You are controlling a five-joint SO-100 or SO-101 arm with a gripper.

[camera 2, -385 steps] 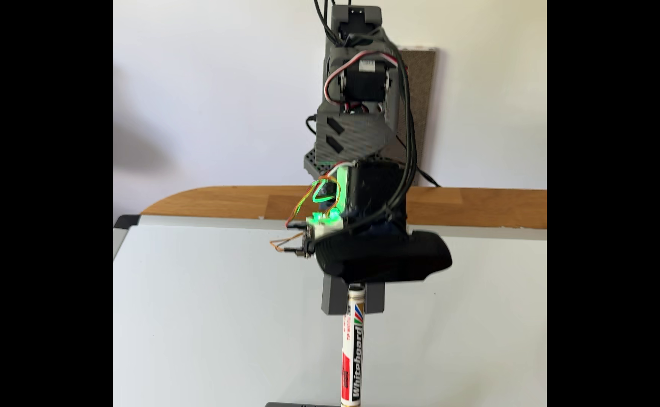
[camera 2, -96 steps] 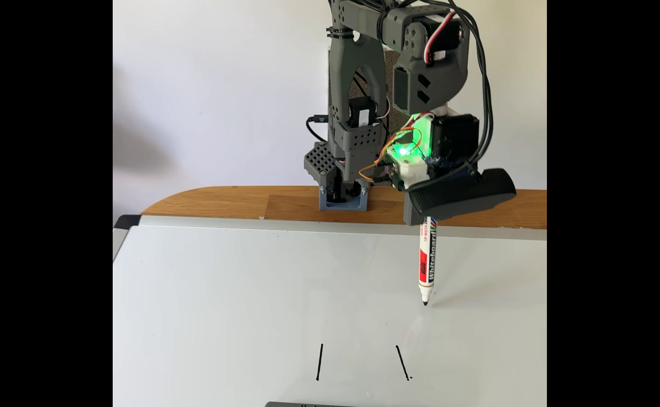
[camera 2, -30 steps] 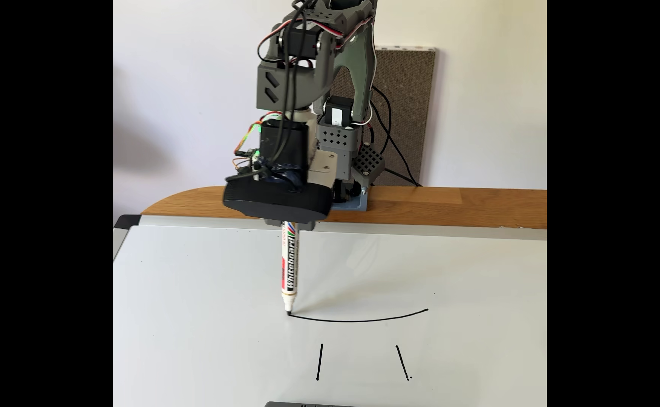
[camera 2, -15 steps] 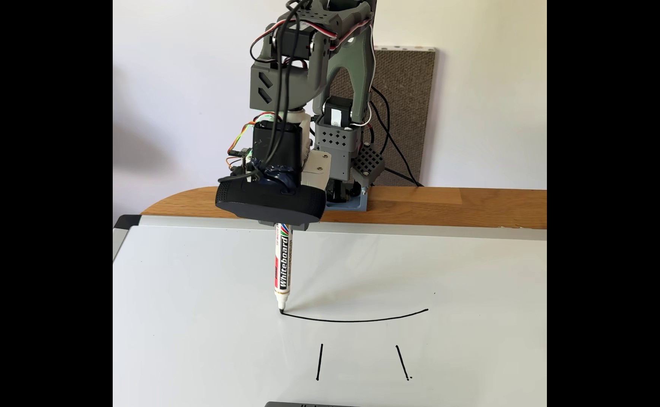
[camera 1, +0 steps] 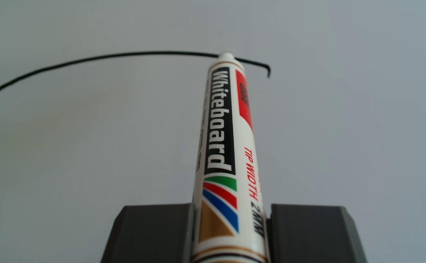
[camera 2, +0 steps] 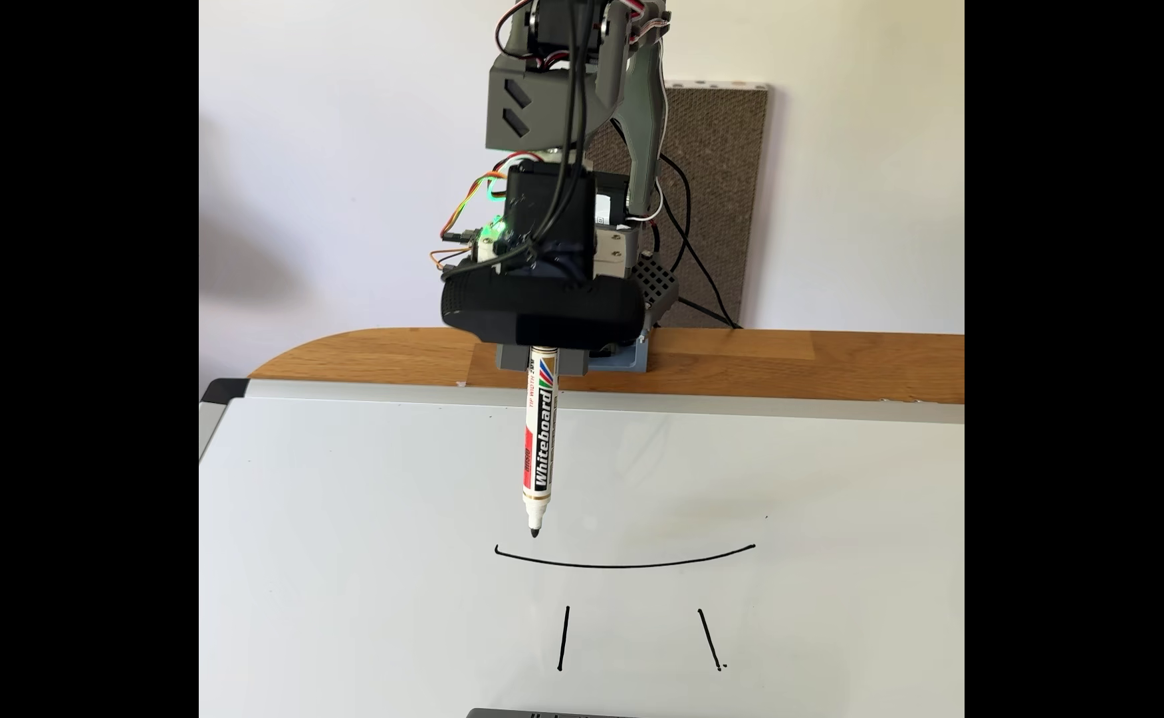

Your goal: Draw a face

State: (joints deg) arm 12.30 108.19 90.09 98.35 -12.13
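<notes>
Whiteboard (camera 2: pixel 372 552): my claw (camera 2: pixel 541 359) pinches marker (camera 2: pixel 539 449) (tip lifted), face (camera 2: pixel 624 563) strokes at its 5 o'clock.

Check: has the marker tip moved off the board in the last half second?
Yes. In the fixed view the marker tip sits up and right of the curved line's left end, which it touched earlier.

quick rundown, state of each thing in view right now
marker: uncapped, upright, tip just off the board
pincer: shut on marker
face: one long curve and two short strokes drawn
whiteboard: lying flat on the table
</notes>
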